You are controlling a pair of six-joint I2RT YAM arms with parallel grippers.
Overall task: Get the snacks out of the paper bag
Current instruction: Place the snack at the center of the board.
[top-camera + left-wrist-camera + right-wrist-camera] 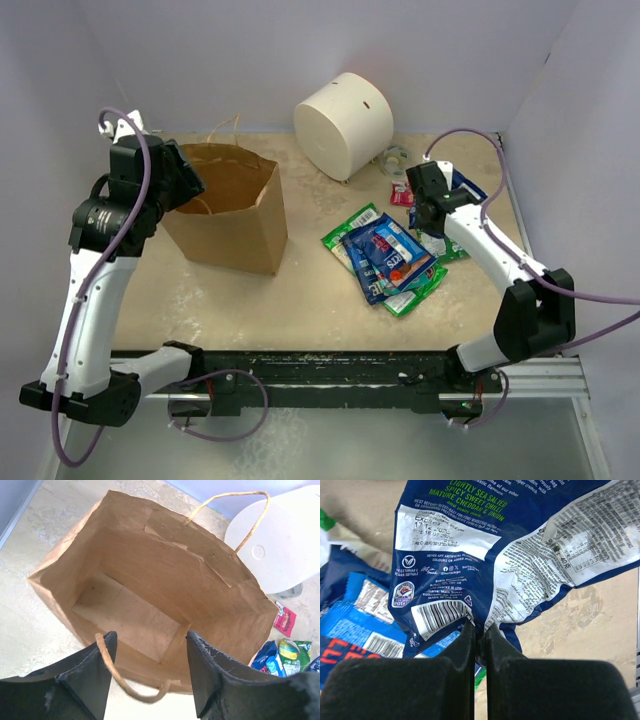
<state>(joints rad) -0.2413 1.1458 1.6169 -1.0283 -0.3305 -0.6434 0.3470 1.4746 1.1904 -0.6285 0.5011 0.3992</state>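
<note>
Last packet seems out; I'm placing it.
Right claw (479,630) is clenching the dark blue packet (470,540) beside the snack pile (385,255), needing release next; left claw (150,636) is hanging released over the seemingly empty paper bag (200,580).

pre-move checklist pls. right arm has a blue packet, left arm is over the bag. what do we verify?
1. Right tool grip: ok, shut on the edge of the dark blue packet.
2. Left tool free: ok, open and holding nothing, above the paper bag.
3. Bag empty: ok for the floor that shows, which is bare; the near corner is hidden behind the left tool.
4. Bag handle clear of the left tool: not ok, it loops up between the open jaws.
5. Held packet lifted off the table: cannot tell.
6. Other packets out: ok, piled right of the bag.
</note>
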